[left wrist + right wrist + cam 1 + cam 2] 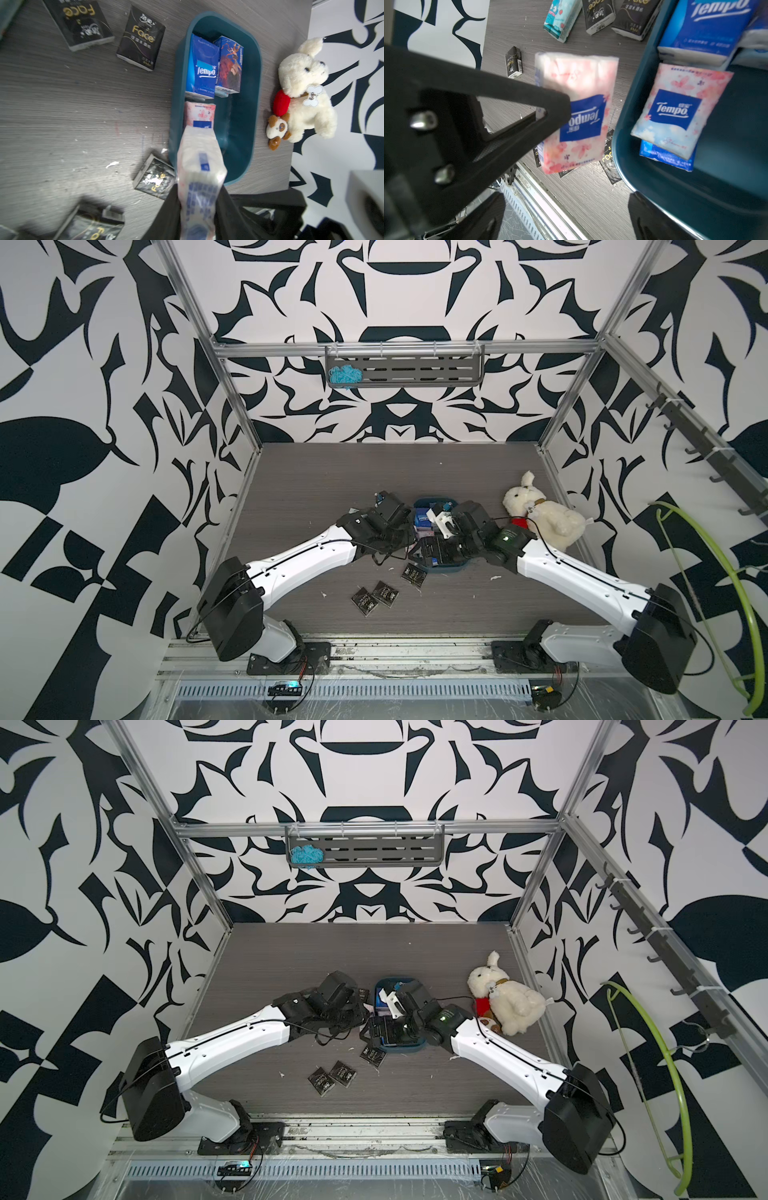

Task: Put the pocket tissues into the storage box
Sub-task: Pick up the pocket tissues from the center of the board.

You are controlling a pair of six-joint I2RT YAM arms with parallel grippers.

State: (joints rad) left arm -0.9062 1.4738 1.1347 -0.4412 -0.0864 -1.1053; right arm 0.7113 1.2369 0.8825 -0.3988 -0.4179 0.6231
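Observation:
The storage box (pixel 257 83) is a dark teal tub mid-table, seen in both top views (pixel 446 570) (pixel 405 1050). In it lie a blue packet (pixel 202 68), a dark blue-red one (pixel 229 66) and a pink-white one (pixel 200 112). My left gripper (pixel 199 193) is shut on another pink-white packet of pocket tissues (pixel 577 112), held just above the box's left rim. My right gripper (pixel 564 207) stands open and empty beside that rim (pixel 623 145). Black packets (pixel 365 600) (pixel 413 573) lie on the table in front of the box.
A white plush dog (pixel 540 514) lies right of the box. More black packets (pixel 141 38) and a teal one (pixel 562 18) lie left of it. A grey slotted shelf (pixel 403 369) with blue yarn hangs on the back wall. A green hoop (pixel 715 593) hangs at the right.

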